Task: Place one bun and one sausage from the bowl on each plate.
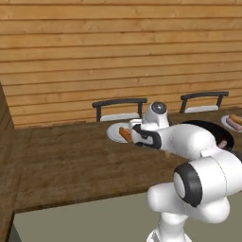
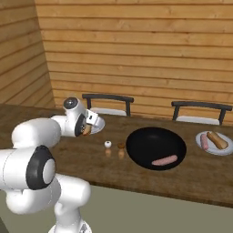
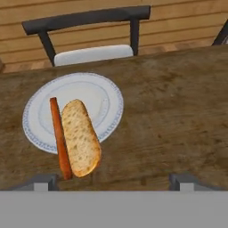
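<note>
1. Wooden plank walls stood behind a dark wooden table (image 2: pixel 86 159) holding the bowl (image 2: pixel 156 148) and two plates.
2. Just ahead of the gripper (image 3: pixel 113 180), whose jaws stood wide apart holding nothing, a bun (image 3: pixel 80 137) lay over the near plate (image 3: pixel 104 95), its end past the rim.
3. Its long axis ran away from the gripper, parallel to a thin sausage-like strip (image 3: pixel 59 138) touching it.
4. From the right base view, the bowl held one sausage (image 2: pixel 164 160), and the far plate (image 2: pixel 223 150) had a pair.
</note>
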Controlling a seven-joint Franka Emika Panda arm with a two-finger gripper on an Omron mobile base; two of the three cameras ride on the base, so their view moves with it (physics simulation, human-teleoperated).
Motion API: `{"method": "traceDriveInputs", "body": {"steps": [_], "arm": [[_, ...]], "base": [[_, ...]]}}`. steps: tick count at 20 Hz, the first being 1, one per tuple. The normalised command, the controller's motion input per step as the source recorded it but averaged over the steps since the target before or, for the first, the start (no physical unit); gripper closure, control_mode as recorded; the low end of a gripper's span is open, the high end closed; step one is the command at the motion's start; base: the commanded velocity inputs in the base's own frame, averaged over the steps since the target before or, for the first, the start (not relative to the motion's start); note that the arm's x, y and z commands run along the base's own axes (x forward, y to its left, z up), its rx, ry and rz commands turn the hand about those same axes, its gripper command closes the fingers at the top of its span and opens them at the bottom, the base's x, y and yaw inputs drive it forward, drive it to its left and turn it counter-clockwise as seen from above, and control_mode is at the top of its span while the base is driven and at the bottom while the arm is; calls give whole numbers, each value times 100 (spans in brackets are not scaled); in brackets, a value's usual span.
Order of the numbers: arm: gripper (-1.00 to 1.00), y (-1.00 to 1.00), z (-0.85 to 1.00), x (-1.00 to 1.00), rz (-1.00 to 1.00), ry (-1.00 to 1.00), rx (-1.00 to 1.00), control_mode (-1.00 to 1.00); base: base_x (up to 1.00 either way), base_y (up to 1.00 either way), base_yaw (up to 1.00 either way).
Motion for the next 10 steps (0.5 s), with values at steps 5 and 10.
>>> {"method": "traceDriveInputs", "body": {"steps": [5,10], "arm": [[-100,-49,100,-8,-20,23,0,-100],[-100,-71,68,-31,-24,28,3,-100]], "base": [[0,0,0],[0,0,0]]}}
